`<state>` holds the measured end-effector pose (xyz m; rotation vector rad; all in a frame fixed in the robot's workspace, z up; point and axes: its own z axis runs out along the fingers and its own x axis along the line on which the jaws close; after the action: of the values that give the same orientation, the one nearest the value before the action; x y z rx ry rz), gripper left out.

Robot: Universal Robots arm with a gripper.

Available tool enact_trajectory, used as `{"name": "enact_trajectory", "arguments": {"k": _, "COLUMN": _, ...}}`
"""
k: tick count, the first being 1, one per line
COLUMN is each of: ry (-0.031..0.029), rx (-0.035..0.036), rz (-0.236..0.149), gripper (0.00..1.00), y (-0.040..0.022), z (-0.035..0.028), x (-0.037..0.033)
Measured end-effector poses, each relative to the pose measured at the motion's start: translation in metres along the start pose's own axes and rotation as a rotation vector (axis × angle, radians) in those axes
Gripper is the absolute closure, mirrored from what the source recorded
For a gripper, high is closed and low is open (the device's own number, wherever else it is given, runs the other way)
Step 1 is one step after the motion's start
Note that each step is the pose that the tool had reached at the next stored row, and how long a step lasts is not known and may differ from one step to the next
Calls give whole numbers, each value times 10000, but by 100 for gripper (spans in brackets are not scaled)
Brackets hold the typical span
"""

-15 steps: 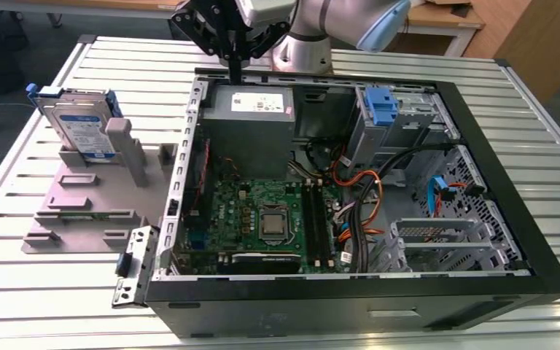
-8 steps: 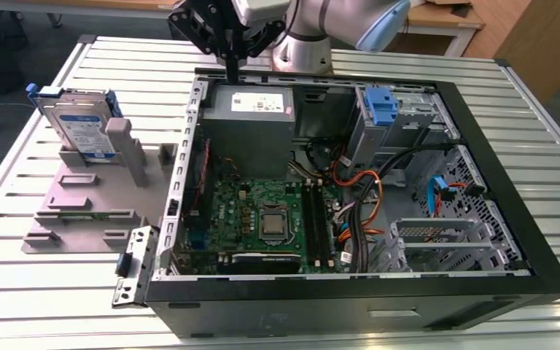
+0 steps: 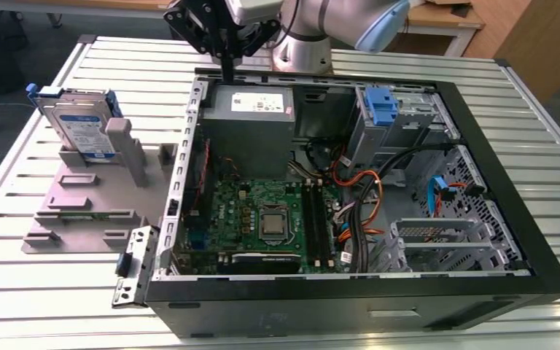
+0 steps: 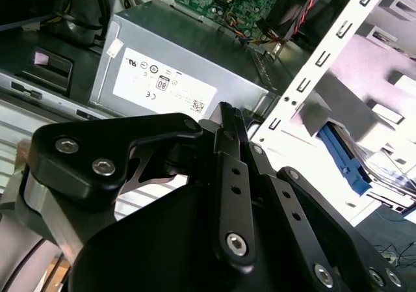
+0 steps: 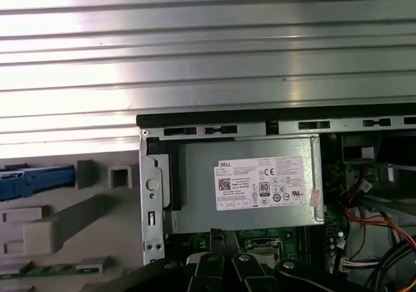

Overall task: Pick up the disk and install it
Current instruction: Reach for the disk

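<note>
The hand (image 3: 230, 80) is hanging over the back edge of the open computer case (image 3: 358, 288), with its fingers pointing down. It is sitting just above the grey power supply box (image 3: 251, 102). The two fingers are pressing together and are holding nothing. In the second wrist view the hand (image 4: 229, 110) is looking like a large black gripper with several thick links over that same power supply box (image 4: 169, 87).

The disk (image 3: 78, 125) is not in the case. It is standing on its edge in a grey holder (image 3: 85, 211) on the tabletop (image 3: 47, 292), with its blue frame wrapping around it. Its long side is pointing up and it is leaning back a little. Its label is facing the front of the exterior view.

From the hand, the disk is lying toward the exterior view's left, lower down and well apart, past the case wall. In the first wrist view the blue frame of the disk (image 5: 32, 181) is showing beside the case.

Inside the case a blue bracket (image 3: 382, 109) is sitting in the drive bay without a drive. I am judging that the picking up is not yet done.
</note>
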<state>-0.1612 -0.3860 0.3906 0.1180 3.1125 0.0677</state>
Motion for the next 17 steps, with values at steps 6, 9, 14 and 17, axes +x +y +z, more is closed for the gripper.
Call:
{"name": "enact_trajectory", "arguments": {"k": 6, "ry": 0, "rx": 0, "rz": 0, "gripper": 89, "y": 22, "z": 6, "x": 44}}
{"name": "enact_trajectory", "arguments": {"k": 9, "ry": -1, "rx": 0, "rz": 1, "gripper": 89, "y": 37, "z": 10, "x": 65}}
{"name": "enact_trajectory", "arguments": {"k": 14, "ry": -1, "rx": 0, "rz": 1, "gripper": 89, "y": 63, "z": 17, "x": 97}}
{"name": "enact_trajectory", "arguments": {"k": 17, "ry": 0, "rx": 1, "rz": 0, "gripper": 89, "y": 72, "z": 19, "x": 110}}
